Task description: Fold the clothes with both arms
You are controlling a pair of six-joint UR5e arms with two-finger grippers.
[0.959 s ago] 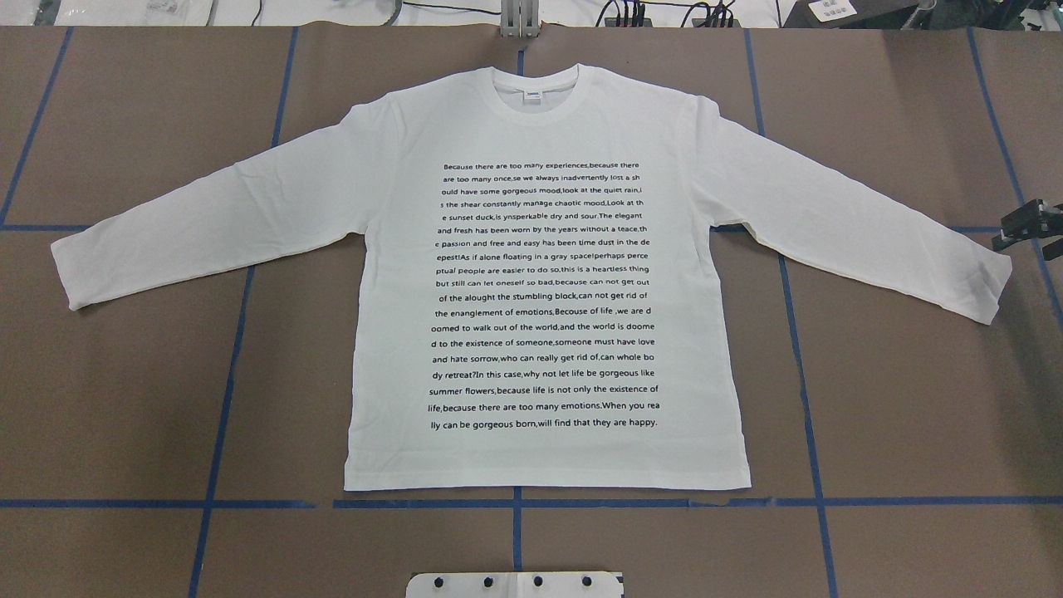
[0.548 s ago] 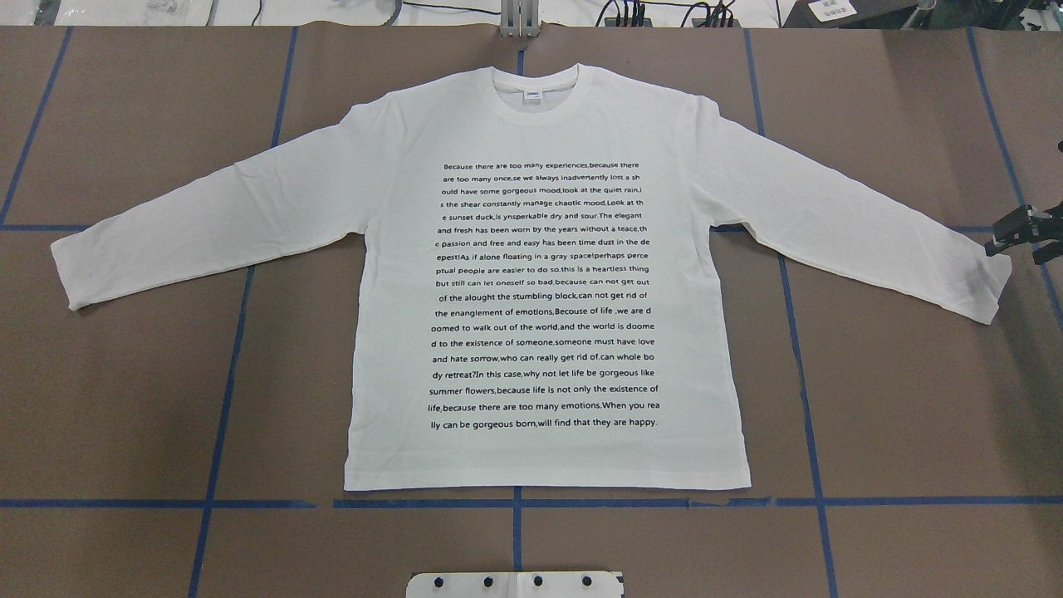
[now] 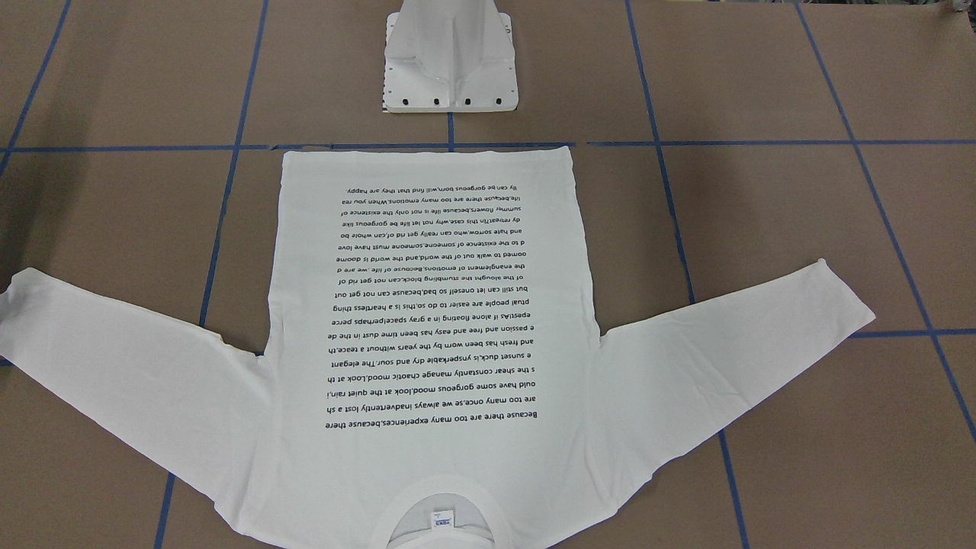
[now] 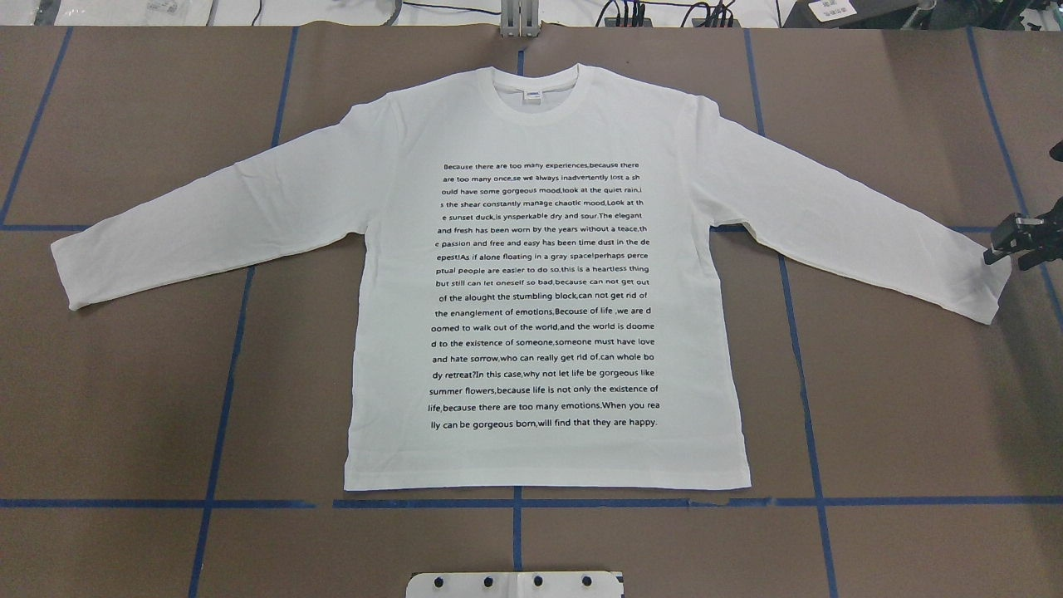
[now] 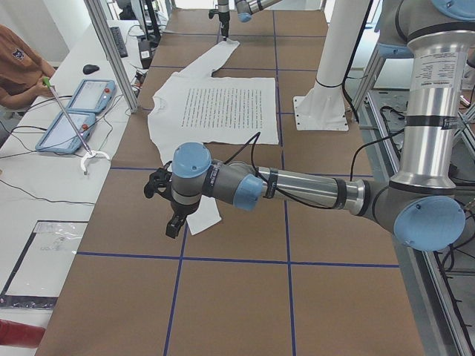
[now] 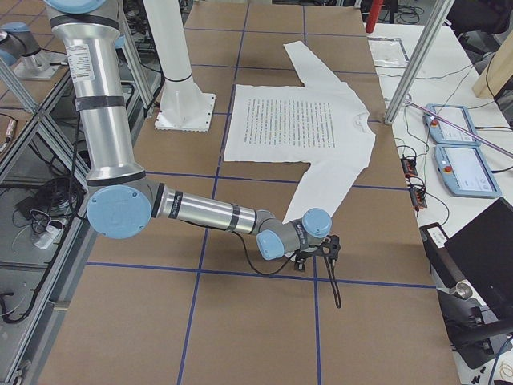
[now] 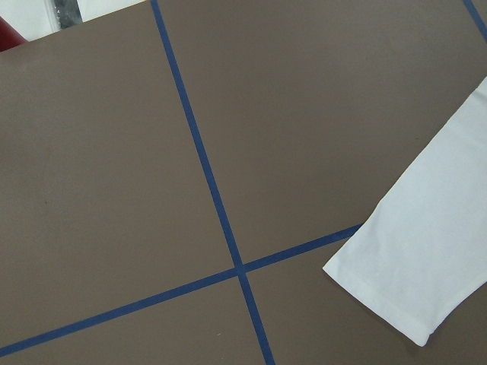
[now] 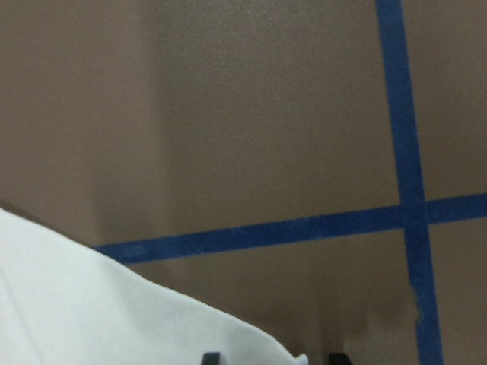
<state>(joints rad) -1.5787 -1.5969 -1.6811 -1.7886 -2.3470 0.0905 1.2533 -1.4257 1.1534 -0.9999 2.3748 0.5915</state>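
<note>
Right arm (image 6: 204, 215) neared the T-shirt (image 4: 548, 124) cuff (image 4: 992, 291), jaws parted, left's open; collar (image 4: 536, 115) points away.

Ovhd, front cams: same shirt (image 4: 548, 274)

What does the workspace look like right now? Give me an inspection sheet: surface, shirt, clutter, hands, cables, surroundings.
Surface: brown table with a blue tape grid.
Job's things: white long-sleeved shirt lying flat, print up, both sleeves spread, not yet folded.
Clutter: nothing seen on the table except the white pedestal base.
Hands: right hand open at the right cuff's edge; left hand above the left cuff, also open.
Cables: black cables beyond the far table edge.
Surroundings: side bench with blue-framed screens; a person seated there.
</note>
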